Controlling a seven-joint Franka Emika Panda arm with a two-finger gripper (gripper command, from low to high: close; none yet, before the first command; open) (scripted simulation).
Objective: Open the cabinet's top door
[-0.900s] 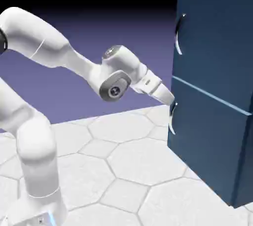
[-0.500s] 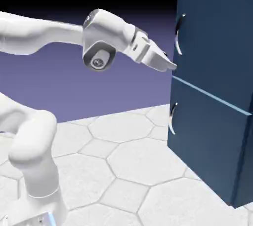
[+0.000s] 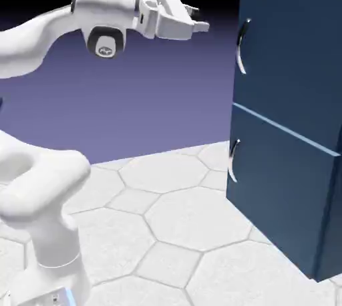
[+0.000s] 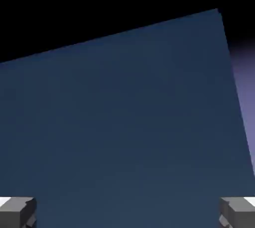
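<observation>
2 fingertips sitting wide apart, gripper (image 3: 202,26) hovering empty, near top door (image 3: 294,51) of cabinet (image 3: 287,164), level with handle (image 3: 242,45) top. Risk: fingers overshooting above thin handle, closing on nothing, bumping panel.

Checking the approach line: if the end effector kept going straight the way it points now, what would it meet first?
Probably the top door, on bare panel above its silver handle; the end effector is open, and exact depth is unclear.

Glossy white rounded arm segments (image 3: 40,184), grey circular joint cap (image 3: 103,43), small grey fingertips (image 4: 17,211)
</observation>
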